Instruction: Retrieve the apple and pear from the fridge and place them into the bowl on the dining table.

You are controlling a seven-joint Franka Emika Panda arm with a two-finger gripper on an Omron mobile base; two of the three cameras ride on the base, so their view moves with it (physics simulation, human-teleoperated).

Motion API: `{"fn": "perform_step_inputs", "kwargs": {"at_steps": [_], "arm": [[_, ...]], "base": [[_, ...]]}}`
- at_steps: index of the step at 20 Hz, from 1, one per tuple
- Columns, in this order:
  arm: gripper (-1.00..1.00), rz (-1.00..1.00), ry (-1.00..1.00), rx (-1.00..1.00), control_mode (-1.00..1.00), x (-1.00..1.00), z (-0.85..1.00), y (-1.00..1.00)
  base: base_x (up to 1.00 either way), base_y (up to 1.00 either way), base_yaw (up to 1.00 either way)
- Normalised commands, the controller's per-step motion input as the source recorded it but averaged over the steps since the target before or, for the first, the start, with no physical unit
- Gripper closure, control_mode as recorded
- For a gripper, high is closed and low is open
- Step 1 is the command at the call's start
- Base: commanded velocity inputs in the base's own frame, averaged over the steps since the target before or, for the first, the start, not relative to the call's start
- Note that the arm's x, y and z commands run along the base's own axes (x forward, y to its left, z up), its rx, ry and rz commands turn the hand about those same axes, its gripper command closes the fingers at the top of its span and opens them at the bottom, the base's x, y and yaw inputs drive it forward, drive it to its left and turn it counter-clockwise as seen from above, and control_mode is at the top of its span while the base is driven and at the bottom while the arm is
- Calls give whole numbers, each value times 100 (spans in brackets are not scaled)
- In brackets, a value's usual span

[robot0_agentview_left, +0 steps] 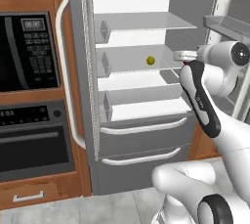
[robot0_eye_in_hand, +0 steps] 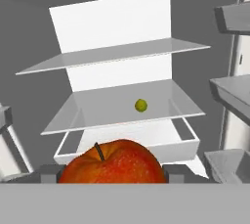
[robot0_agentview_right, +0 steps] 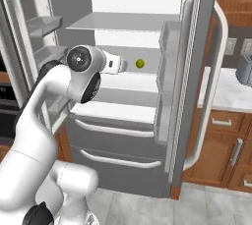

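Note:
The red apple [robot0_eye_in_hand: 114,162] sits between my fingertips [robot0_eye_in_hand: 49,173] in the hand view, and my gripper [robot0_eye_in_hand: 113,171] is shut on it. The hand [robot0_agentview_left: 185,56] is at the right side of the open fridge [robot0_agentview_left: 80,71], level with its middle shelf. On that shelf, toward the front, lies the small yellow-green pear [robot0_agentview_left: 151,60] [robot0_agentview_right: 140,63] [robot0_eye_in_hand: 141,104], well beyond the apple. The bowl and the dining table are out of view.
Both fridge doors stand open, with door bins [robot0_agentview_right: 44,25] close to my arm on that side. Two closed drawers [robot0_agentview_left: 141,135] lie below the shelves. A black built-in oven [robot0_agentview_left: 29,52] is at the left; wooden cabinets [robot0_agentview_right: 221,145] and a counter [robot0_agentview_right: 226,91] are at the right.

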Motion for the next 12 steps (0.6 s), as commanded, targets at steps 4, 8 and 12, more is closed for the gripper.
{"fn": "perform_step_inputs", "kwargs": {"at_steps": [4,8,12], "arm": [[100,0,0,0,100,0,0,0],[100,0,0,0,100,0,0,0],[100,0,0,0,100,0,0,0]], "base": [[-94,0,2],[-81,0,4],[-68,0,7]]}}
